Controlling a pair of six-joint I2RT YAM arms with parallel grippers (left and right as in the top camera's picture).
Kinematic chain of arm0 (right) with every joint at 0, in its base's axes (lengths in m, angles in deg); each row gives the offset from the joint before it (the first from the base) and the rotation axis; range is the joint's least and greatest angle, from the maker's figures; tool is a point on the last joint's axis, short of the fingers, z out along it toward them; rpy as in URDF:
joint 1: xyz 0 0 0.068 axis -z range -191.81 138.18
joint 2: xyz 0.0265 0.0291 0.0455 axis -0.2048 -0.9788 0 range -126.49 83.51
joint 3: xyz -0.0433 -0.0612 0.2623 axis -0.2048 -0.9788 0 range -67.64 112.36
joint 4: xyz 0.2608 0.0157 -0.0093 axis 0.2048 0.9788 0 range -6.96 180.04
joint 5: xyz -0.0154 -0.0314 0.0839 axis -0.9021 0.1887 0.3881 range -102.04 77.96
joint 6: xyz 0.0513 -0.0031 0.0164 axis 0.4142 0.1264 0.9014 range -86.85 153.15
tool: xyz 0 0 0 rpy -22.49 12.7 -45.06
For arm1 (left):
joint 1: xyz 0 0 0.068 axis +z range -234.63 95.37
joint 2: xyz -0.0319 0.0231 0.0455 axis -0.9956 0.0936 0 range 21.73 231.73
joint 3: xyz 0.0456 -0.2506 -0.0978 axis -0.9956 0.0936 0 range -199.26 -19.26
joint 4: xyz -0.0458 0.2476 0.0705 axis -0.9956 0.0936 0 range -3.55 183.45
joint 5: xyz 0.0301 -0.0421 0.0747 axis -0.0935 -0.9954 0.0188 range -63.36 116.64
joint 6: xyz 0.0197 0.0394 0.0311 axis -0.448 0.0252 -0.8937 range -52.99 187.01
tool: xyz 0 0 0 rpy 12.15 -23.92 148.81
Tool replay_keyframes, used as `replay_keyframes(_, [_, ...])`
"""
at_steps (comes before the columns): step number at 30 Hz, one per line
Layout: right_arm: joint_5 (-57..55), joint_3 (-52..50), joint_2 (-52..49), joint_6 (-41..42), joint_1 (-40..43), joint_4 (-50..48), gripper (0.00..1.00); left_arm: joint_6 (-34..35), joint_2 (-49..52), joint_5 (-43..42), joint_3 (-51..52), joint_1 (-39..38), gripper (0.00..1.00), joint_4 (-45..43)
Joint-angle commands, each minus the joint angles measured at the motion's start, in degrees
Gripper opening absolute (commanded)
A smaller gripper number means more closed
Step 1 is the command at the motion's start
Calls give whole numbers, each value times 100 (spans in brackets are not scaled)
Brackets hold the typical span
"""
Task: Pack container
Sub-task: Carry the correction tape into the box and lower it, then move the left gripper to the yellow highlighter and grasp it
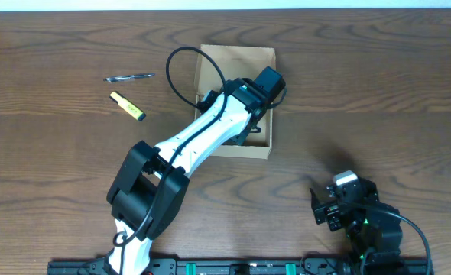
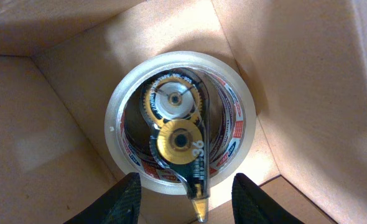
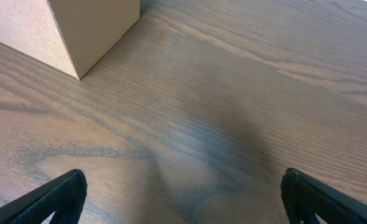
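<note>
- Overhead view, far left: a ballpoint pen [image 1: 130, 77] and a yellow highlighter [image 1: 127, 106] lie on the wooden table [image 1: 378, 92], near each other and well apart from the box. They look like items not yet packed.
- Centre: the cardboard box [image 1: 233, 61] stands open near the table's far edge. The left arm [image 1: 202, 134] reaches from the near edge over the box's front wall, its wrist tipped downward so the tool end sits inside the opening.
- Left wrist view: the camera looks straight down to the box floor. A roll of clear packing tape [image 2: 124, 106] lies flat there, roughly in the middle. A correction tape dispenser [image 2: 177, 140] rests in the roll's core, its nose poking out over the rim. Nesting it there saves floor space for the rest.
- The left gripper [image 2: 186, 186] hangs above the roll with its jaws spread and nothing between them. My guess is that the drop is done and the arm can lift clear.
- Overhead view, lower right: the right gripper [image 1: 334, 208] is parked low near the table's near edge, well clear of the box, probably to leave the other arm room.
- Right wrist view: its fingers [image 3: 53, 199] sit wide apart over bare wood, holding nothing, with only a box corner showing at upper left.
</note>
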Motion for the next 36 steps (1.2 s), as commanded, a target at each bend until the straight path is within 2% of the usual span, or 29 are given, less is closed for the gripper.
replay_keyframes(1, [2,-15,35,59,46,11,99,48,74,44,-125,-20,48,31])
replay_keyframes(6, [2,-15,35,59,46,9,99,116,17,92,-127,-7,49,-55])
replay_keyframes(9, [2,-15,35,59,46,11,99,203,-367,308,-138,33,50,-101])
replay_keyframes(14, [2,-15,35,57,46,9,99,192,-1462,1360,-140,262,59,52])
replay_keyframes(17, [2,-15,35,59,46,9,99,195,-2114,2256,-140,763,64,483])
replay_keyframes(19, [2,-15,35,59,46,9,99,192,-2330,2341,-140,1270,73,726])
replay_keyframes(20, [2,-15,35,59,46,9,99,184,-2385,2247,-140,1609,77,846])
replay_keyframes(22, [2,-15,35,57,46,11,99,15,-2371,1952,-140,2122,77,942])
replay_keyframes(26, [2,-15,35,59,44,11,99,-1093,-2015,863,-140,3381,75,940])
replay_keyframes(27, [2,-15,35,59,46,9,99,-1392,-1891,673,-140,3609,81,935])
replay_keyframes(31, [2,-15,35,59,46,9,99,-2208,-1329,201,-144,4236,84,896])
replay_keyframes(34, [2,-15,35,59,46,11,99,-2739,-881,-79,-160,4498,95,730])
replay_keyframes(36, [2,-15,35,59,46,11,99,-2946,-629,-219,-188,4575,98,629])
